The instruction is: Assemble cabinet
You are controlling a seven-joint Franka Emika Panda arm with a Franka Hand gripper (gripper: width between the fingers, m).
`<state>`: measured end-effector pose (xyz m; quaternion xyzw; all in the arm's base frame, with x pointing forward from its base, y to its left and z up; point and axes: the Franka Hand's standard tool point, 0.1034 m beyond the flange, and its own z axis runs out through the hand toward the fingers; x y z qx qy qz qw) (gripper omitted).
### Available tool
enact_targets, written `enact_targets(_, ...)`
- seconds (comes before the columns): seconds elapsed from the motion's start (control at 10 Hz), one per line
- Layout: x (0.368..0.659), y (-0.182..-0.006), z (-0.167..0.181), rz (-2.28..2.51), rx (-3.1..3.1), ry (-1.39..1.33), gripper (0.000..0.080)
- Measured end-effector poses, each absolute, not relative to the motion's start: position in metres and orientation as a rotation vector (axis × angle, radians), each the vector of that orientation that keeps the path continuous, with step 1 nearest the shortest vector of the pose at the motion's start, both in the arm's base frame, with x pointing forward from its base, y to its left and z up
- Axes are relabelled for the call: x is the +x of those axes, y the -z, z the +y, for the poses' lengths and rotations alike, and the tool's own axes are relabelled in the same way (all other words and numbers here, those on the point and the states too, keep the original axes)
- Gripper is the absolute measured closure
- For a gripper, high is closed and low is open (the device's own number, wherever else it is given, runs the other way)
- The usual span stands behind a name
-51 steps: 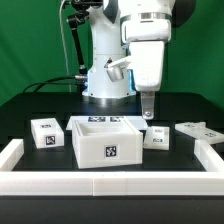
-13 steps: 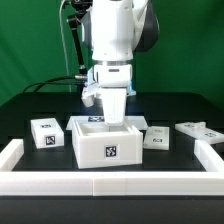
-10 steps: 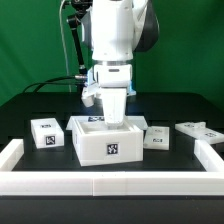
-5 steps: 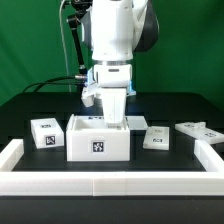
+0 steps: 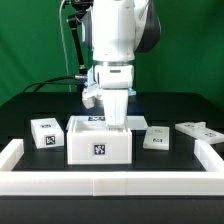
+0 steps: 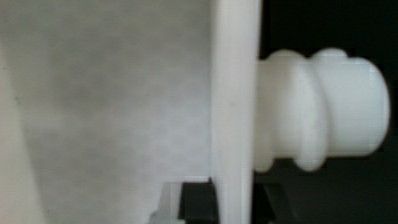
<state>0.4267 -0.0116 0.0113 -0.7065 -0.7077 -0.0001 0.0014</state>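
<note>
White cabinet [image 5: 100, 145] at middle of black table [image 5: 40, 105], open side up, tagged face to camera. Low inside cabinet, by wall on exterior view's right: gripper [image 5: 116, 116]. In wrist view, dark fingertips [image 6: 187, 200] narrow, pressed on both sides of thin cabinet panel. Just beside that panel: round ribbed white knob [image 6: 329, 100]. Near cabinet, exterior view's left: small tagged block [image 5: 46, 132]. On its other side: second tagged block [image 5: 156, 138].

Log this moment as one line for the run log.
gripper: shut on cabinet wall panel | cabinet: open side up | loose parts: beside cabinet, untouched
</note>
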Motion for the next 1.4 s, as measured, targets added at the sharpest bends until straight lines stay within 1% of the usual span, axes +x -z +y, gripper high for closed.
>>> enact_targets(0.3,0.458,-0.012,-0.005,-2.240,-2.218,0.029,0.0762)
enact_targets(0.5,0.489,-0.012,0.019,-2.248,-2.199,0.036,0.0762)
enact_targets(0.6,0.492,-0.013,0.026,-2.252,-2.176,0.002,0.0762)
enact_targets(1.1,0.492,-0.012,0.026,-2.266,-2.164,0.011,0.0762)
enact_targets(1.4,0.505,-0.012,0.048,-2.228,-2.202,0.015,0.0762)
